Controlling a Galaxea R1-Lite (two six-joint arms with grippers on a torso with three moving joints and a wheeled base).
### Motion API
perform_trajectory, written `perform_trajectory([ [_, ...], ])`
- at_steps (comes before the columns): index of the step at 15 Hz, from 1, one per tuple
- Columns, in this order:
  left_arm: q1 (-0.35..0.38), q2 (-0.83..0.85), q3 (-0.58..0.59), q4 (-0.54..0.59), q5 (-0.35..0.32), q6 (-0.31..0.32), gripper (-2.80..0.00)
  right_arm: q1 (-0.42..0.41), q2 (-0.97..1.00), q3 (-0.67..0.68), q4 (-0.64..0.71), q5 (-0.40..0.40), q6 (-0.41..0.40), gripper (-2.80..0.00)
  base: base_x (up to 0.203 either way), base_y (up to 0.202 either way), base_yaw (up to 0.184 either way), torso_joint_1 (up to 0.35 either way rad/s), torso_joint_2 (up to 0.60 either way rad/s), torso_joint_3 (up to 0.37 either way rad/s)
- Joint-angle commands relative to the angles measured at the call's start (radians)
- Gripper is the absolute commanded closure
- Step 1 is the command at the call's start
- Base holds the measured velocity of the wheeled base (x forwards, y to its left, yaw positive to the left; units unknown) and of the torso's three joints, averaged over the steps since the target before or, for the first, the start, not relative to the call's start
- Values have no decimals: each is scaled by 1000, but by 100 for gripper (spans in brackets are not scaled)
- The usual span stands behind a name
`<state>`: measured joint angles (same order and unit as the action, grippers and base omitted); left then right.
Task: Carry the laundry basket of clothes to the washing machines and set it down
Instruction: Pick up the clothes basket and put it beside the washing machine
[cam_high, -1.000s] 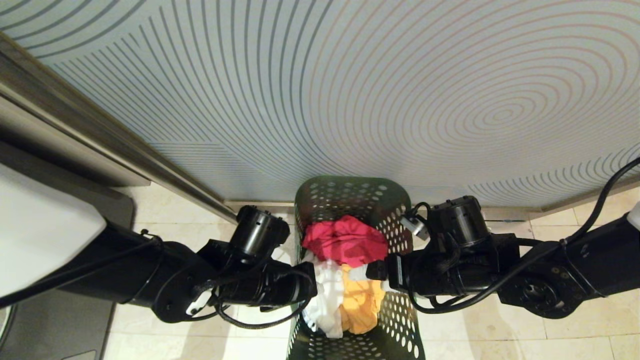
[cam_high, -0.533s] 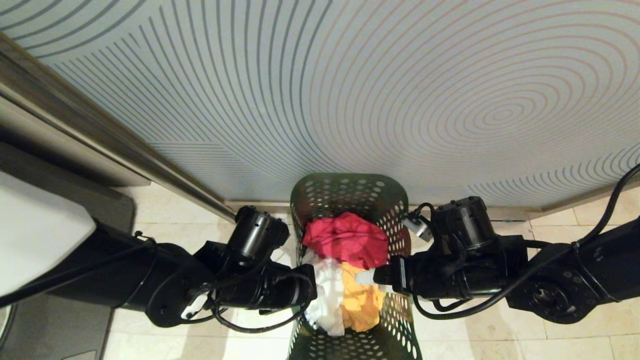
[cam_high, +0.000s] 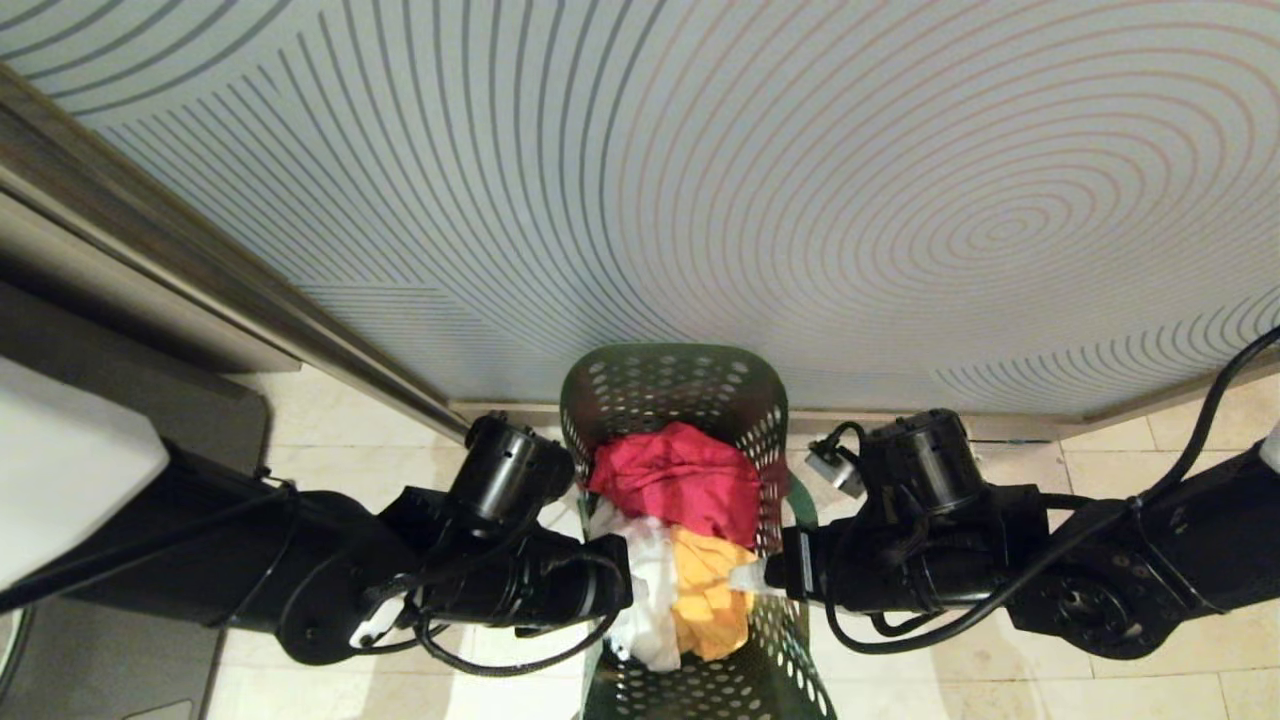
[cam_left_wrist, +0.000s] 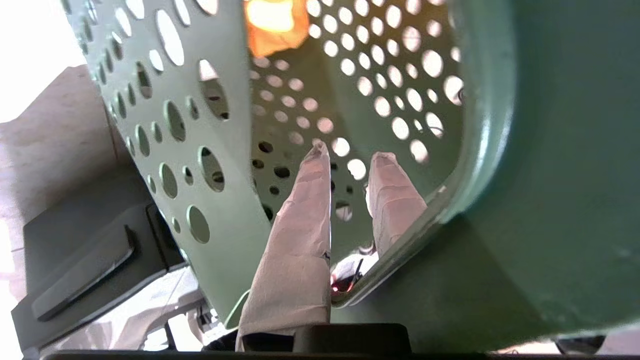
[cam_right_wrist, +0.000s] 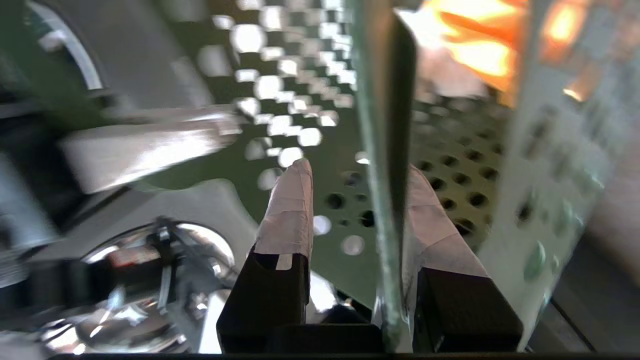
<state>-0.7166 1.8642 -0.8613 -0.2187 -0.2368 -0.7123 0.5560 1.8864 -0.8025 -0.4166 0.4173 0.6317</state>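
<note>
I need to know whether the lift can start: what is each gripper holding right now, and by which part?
Both grip the laundry basket: the left gripper on its left rim, the right gripper straddling its right wall.

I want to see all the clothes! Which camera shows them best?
The head view: the clothes, red, white and yellow-orange, lie piled in the laundry basket. Both wrist views catch only an orange glimpse through the basket.
</note>
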Motion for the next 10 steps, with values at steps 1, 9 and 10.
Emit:
perform_trajectory([
  [1,0,-19,24,-2,-17,-3,0,5,-11,20,-2,-14,10,0,0,0,0,0,0,0],
  [9,-7,-109,60,-39,-101,-4,0,38,-181,25,97,-17,11,0,0,0,0,0,0,0],
  [10,-7,-122,73,-42,-102,-14,0,38,-192,19,116,-17,11,0,0,0,0,0,0,0],
])
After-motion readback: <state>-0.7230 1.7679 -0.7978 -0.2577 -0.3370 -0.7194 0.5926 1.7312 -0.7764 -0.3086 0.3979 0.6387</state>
